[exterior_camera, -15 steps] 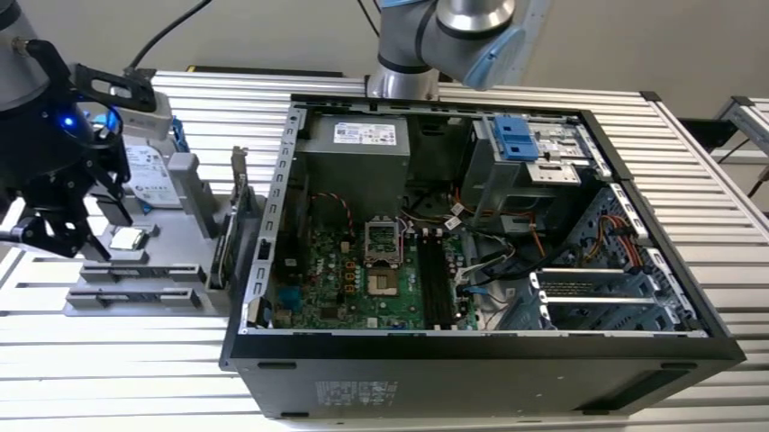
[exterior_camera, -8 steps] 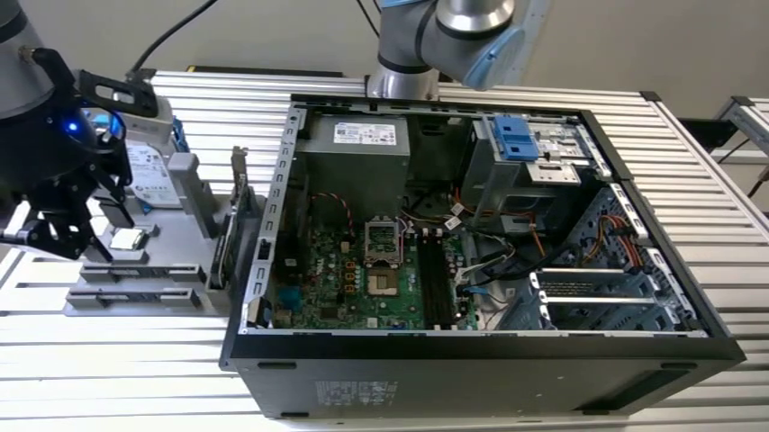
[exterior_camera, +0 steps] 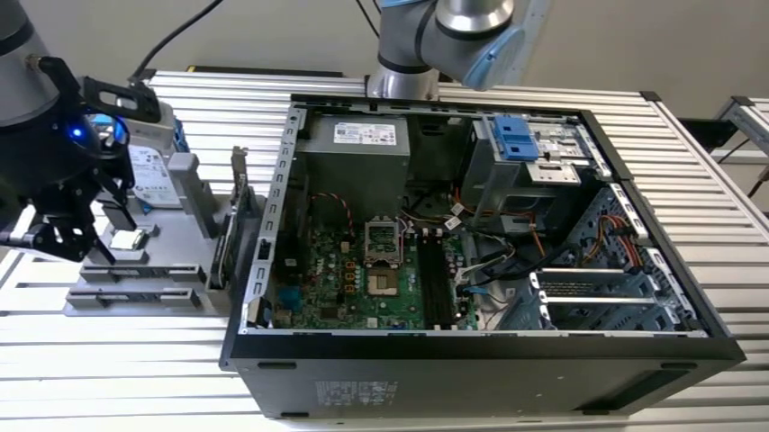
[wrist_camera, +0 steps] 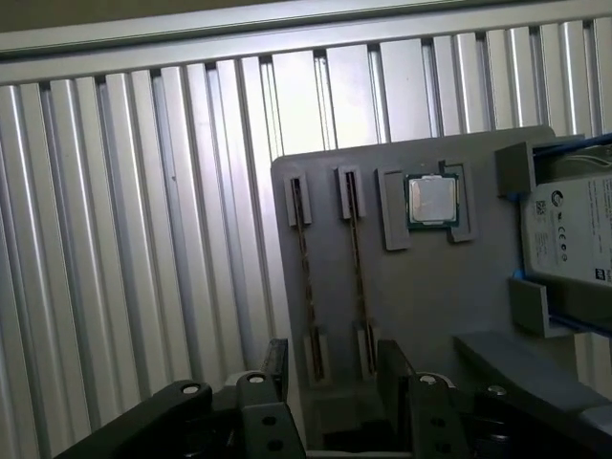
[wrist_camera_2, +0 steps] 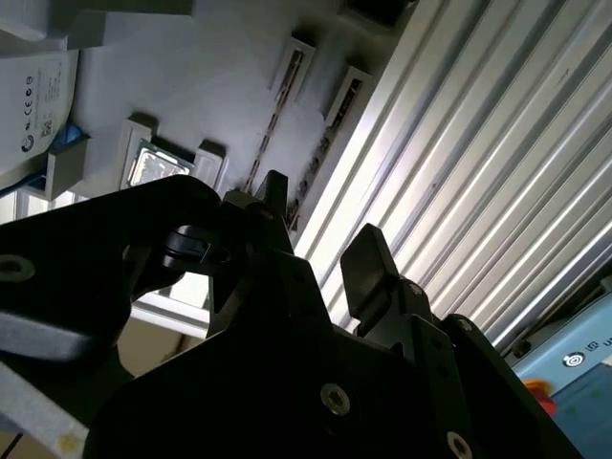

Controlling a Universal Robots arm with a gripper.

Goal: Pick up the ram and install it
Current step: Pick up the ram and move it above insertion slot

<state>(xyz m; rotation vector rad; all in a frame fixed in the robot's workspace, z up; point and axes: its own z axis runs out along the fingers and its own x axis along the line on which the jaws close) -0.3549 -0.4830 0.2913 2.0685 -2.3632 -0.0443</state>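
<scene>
1. A black two-fingered tool (wrist_camera: 335,354) hangs over the near end of a grey tray (wrist_camera: 430,306). Its fingers stand apart with nothing between them.
2. The ram (wrist_camera: 358,268) is on that tray. It is a thin dark stick standing on its long edge, held in a small holder at each end. A second stick (wrist_camera: 304,258) stands parallel, just beside it. The tool hovers over their near ends and appears to touch neither. Which stick it is aimed at cannot be told.
3. Judged from this, the work is at the start of the pick-up: nothing is grasped and installing has not begun. The grasp calls for the fingers to straddle one stick squarely across its flat faces, clear of its neighbour, and to lift it straight out of the holders.
4. Beyond the sticks, a square silver processor (wrist_camera: 432,201) sits in a recess. Past it lies a hard drive (wrist_camera: 574,225) in blue brackets. Its white label carries dense print and small marks that cannot be made out.
5. The tray rests on a slatted metal table (wrist_camera: 143,239), just beside an open computer case (exterior_camera: 481,360) and on the exterior view's left of it.
6. Inside the case lies a green motherboard (exterior_camera: 324,279). Its long dark slots (exterior_camera: 435,283), judged to be the memory slots, look empty. The power supply (exterior_camera: 355,153) has a white label and the case's outer wall a pale sticker; neither can be read.
</scene>
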